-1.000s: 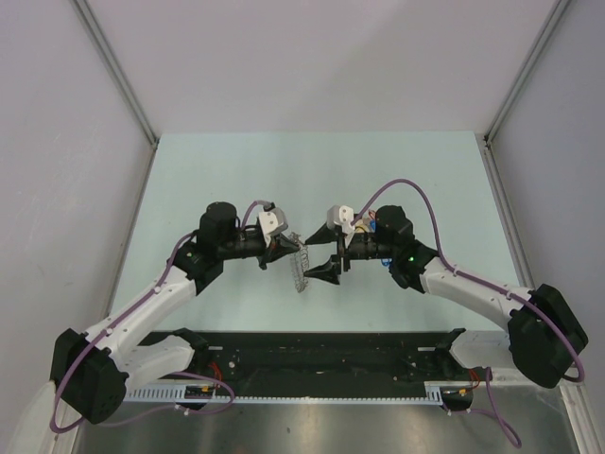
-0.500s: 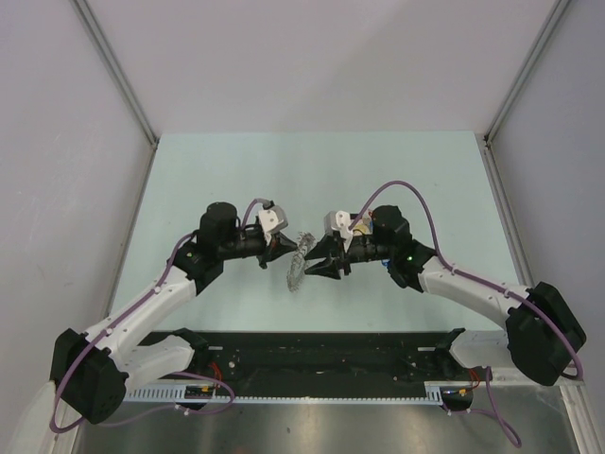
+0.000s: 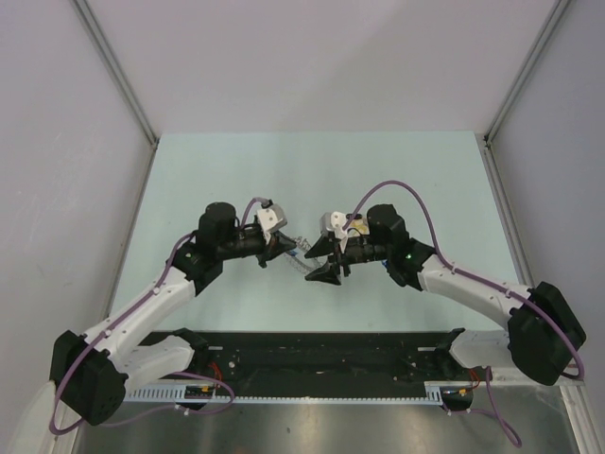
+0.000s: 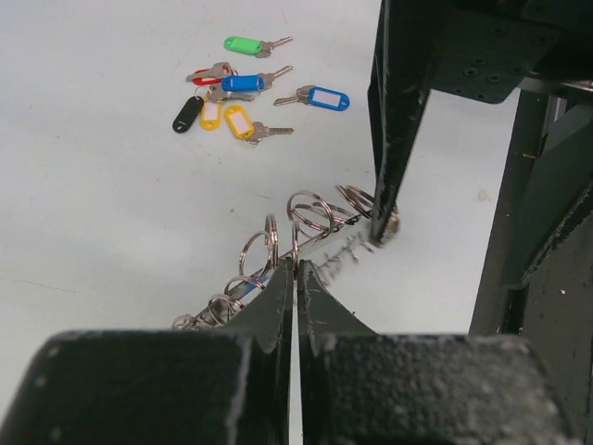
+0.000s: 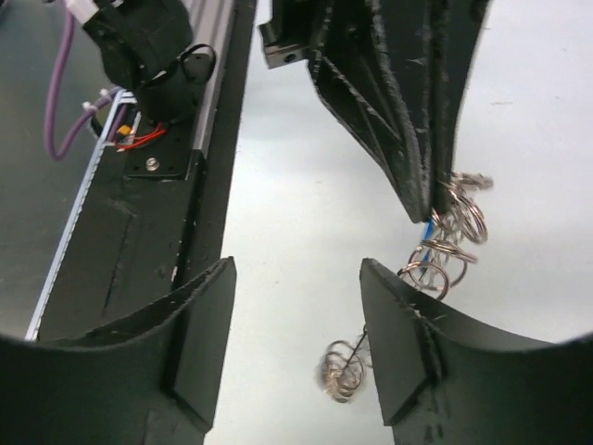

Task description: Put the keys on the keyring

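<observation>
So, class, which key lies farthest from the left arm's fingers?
The green-headed key, the only green one, lying alone at the far edge of the group.

Place: robot lab test cell.
Walls: plain grey panels (image 3: 312, 57), aluminium posts (image 3: 114, 71), beyond left gripper (image 3: 286, 250) and right gripper (image 3: 314, 262).
Below them: pale-green table (image 3: 208, 170).
On the near side of them: black mounting rail (image 3: 321, 352).

Bright, even light, faint shadows, wrist views blurred up close

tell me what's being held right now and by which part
The left gripper pinches the keyring by wire loops on its rim; the right gripper is open, holding nothing.
</observation>
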Robot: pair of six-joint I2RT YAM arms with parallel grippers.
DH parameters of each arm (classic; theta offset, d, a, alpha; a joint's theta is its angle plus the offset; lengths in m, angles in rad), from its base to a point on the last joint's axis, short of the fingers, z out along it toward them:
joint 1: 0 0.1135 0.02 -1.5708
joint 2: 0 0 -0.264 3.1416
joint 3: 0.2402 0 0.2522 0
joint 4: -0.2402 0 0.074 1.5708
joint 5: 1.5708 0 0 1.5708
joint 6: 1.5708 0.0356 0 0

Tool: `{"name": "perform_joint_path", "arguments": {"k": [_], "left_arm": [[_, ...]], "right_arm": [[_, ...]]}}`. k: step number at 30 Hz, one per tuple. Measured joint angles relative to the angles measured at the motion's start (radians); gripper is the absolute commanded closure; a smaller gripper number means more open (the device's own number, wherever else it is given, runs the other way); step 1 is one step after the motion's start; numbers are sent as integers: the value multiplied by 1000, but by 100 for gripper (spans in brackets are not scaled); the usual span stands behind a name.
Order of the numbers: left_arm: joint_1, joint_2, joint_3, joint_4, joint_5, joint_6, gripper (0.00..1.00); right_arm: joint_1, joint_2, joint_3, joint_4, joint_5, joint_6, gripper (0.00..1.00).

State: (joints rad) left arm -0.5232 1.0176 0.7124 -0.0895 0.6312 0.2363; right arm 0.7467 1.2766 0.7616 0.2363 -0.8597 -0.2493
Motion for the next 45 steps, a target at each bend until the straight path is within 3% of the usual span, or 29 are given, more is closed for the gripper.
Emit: {"name": "perform_joint_path", "arguments": {"k": [12, 16, 22, 25, 29, 34, 37, 43, 45], "left_arm": [[0, -19, 0, 2, -1, 0, 100], [0, -16, 0, 9, -1, -10, 100], [-9, -5, 0, 20, -6, -30, 100], [-13, -4, 0, 32, -15, -46, 100], [-13, -4, -3, 57, -29, -72, 100], [-14, -23, -19, 76, -65, -91, 100], [-24, -31, -24, 84, -71, -111, 100], [-24, -36, -27, 98, -88, -125, 100], [-24, -39, -27, 100, -92, -124, 100]], "right_arm": [[3, -172, 28, -76, 315, 190, 28], [50, -135, 103, -97, 454, 254, 24], [124, -14, 156, -89, 597, 327, 25], [143, 31, 156, -114, 668, 348, 33], [149, 45, 151, -182, 769, 392, 60], [106, -29, 66, -196, 811, 463, 68], [81, -92, 19, -199, 788, 500, 63], [68, -132, 7, -201, 766, 511, 36], [66, -139, 5, -194, 740, 510, 32]]}}
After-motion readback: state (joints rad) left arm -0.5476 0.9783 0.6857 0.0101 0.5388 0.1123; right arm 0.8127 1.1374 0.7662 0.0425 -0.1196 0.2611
